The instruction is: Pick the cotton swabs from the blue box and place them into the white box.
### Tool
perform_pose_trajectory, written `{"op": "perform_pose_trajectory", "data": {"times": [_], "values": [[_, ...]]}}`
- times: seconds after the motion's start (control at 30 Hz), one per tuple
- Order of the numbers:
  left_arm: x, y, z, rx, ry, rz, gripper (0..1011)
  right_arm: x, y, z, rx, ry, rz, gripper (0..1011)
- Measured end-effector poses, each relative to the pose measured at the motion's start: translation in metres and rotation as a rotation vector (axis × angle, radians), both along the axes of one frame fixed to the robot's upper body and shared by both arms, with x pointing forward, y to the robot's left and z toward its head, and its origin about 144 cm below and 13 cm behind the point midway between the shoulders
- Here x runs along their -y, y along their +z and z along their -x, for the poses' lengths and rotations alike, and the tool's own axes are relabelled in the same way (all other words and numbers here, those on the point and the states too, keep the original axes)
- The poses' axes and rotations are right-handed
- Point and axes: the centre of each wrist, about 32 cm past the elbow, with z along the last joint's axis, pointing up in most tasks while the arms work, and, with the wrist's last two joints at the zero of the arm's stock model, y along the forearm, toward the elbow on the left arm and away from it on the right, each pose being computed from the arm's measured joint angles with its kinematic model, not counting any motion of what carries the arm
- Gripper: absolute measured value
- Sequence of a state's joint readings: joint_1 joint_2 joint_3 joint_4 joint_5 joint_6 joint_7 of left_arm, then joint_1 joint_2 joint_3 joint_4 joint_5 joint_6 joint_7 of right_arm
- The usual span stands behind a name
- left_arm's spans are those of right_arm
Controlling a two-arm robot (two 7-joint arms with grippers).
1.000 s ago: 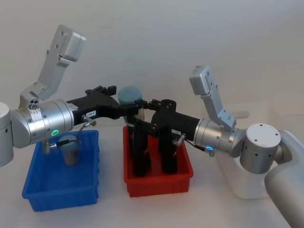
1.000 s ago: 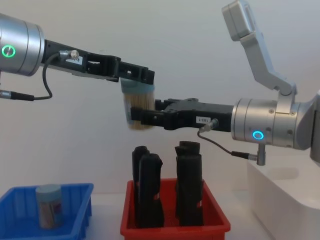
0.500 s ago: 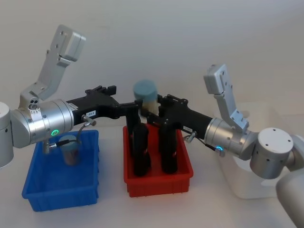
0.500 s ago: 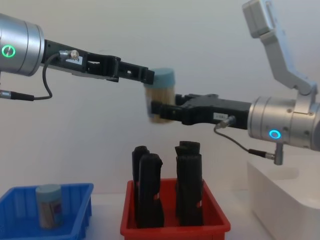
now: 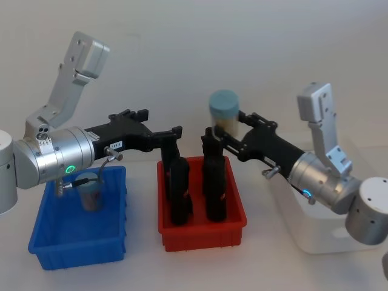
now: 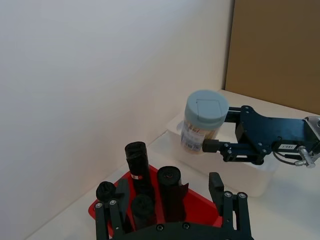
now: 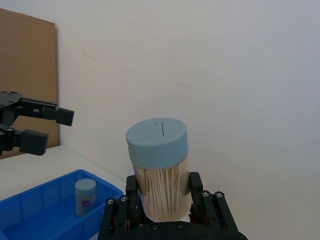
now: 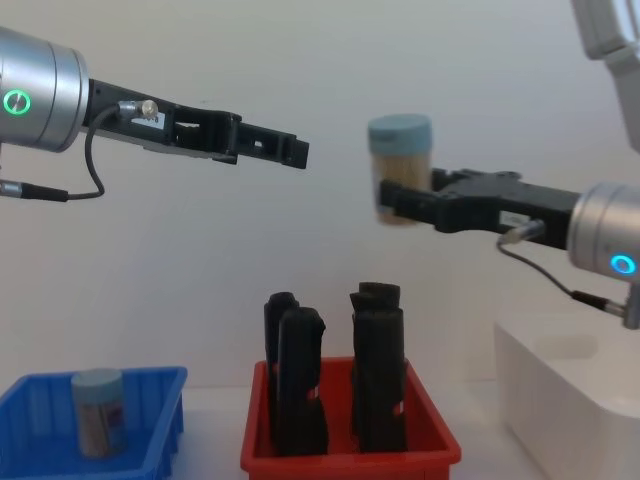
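Gripping cotton swabs (image 5: 224, 109) aloft, right pincer (image 5: 226, 129); pale tabletop (image 5: 142, 273), blank wall (image 5: 200, 42).

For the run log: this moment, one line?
right gripper: shut on clear blue-lidded swab jar | left gripper: open | blue plastic box: second jar inside

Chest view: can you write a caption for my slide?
The right gripper holds a jar of cotton swabs above the red bin while the open left gripper hangs nearby.
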State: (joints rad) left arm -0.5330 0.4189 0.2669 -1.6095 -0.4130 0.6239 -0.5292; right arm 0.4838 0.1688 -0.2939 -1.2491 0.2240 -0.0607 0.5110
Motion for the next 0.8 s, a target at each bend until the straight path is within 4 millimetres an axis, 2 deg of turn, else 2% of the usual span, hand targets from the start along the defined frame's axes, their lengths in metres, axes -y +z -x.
{"op": "perform_pose_trajectory", "data": {"times": [0.8], "values": [[0.0,0.0,0.0,0.0,0.0,0.0,1004,0.049,-0.013,0.062,-0.012,-0.38,-0.012,629]]}}
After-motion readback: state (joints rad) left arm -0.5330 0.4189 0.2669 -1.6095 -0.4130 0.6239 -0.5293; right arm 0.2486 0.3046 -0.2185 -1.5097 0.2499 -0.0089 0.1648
